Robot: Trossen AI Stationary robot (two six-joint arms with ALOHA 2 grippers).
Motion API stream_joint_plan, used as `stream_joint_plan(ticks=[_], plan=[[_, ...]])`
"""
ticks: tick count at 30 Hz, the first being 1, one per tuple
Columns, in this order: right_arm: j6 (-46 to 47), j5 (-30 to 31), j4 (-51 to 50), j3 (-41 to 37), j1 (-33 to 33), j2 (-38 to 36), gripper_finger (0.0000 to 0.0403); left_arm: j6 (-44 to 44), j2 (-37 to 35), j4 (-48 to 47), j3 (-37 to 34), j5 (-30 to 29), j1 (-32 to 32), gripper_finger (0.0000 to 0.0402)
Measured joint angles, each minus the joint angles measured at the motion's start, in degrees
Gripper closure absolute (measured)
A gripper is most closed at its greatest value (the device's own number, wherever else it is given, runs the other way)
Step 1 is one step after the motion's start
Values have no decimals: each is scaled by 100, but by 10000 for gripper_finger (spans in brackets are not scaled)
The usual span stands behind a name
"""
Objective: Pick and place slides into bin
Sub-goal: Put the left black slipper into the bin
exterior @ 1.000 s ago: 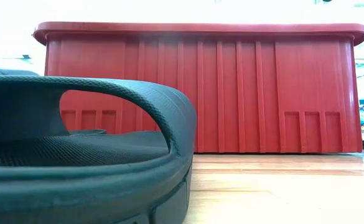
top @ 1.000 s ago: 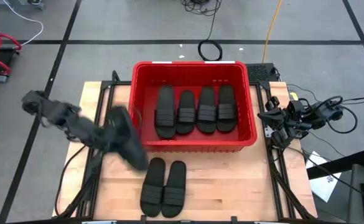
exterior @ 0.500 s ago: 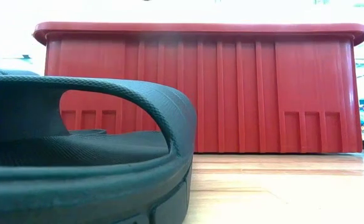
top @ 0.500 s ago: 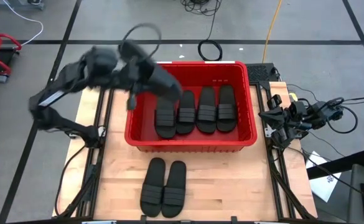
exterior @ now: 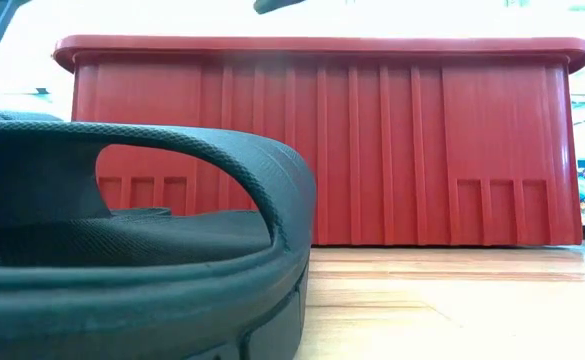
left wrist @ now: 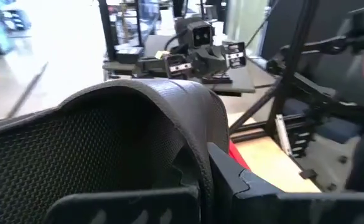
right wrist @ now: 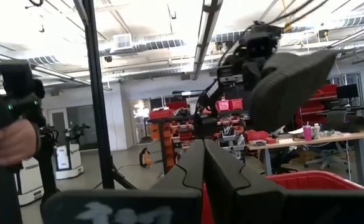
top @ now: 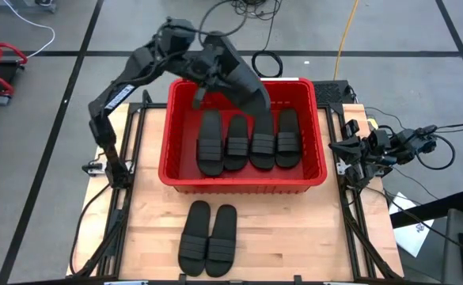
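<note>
The red bin (top: pixel 320 170) stands at the table's far middle with several black slides (top: pixel 251 138) lying side by side on its floor. Two more slides (top: pixel 207 237) lie soles down on the table near its front edge; one fills the low view (exterior: pixel 142 250) in front of the bin's wall (exterior: pixel 372 140). My left gripper (top: pixel 209 70) is shut on another slide (top: pixel 243 83), high above the bin's far part. This slide also shows in the right wrist view (right wrist: pixel 287 74). My right gripper (top: pixel 347 150) is shut and empty, parked at the table's right edge. My left gripper holds the slide by its side edge, near the middle of its length. One finger (left wrist: pixel 247 180) lies against the sole's outer side (left wrist: pixel 210 134) beside the ribbed strap; the slide hides the other finger. The slide is lifted clear and tilted, one end (top: pixel 259 101) reaching out over the bin.
Bare wooden table lies on both sides of the two slides at the front. Cables and a black box (top: pixel 334 91) lie behind the bin's right far corner. A person's hand (right wrist: pixel 10 140) holding a dark device shows in the room beyond the table.
My left gripper has carried the slide up from beside the bin's near left corner, toward the table's far edge, then right over the bin's far rim. The slide is now high above the bin and turned to point toward the table's right near side.
</note>
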Motion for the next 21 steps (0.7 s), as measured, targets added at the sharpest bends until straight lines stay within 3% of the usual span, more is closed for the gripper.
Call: stream_joint_plan(ticks=[3, 6, 9, 11, 13, 16, 21], plan=[[-42, 172, -12, 0, 0, 0, 403, 218, 261, -440, 6, 404, 157, 400], [-56, 484, -10, 0, 0, 0, 403, 832, 534, -1268, 2, 444, 165, 400], [-124, 741, -48, 0, -2, 0, 403, 1833, 764, -2655, 2, 94, 217, 400], [-199, 908, -63, 0, -2, 0, 403, 2508, 1014, -3196, -71, -489, 179, 400], [-216, 1053, -63, 0, -2, 2, 403, 2625, 1116, -2938, -277, -793, 200, 401], [-211, 1267, -84, 0, -2, 0, 403, 2643, 1069, -2581, -245, -722, 230, 401], [-228, 1349, -83, 0, -2, 0, 403, 3143, 1183, -3129, -163, -1140, 147, 401]])
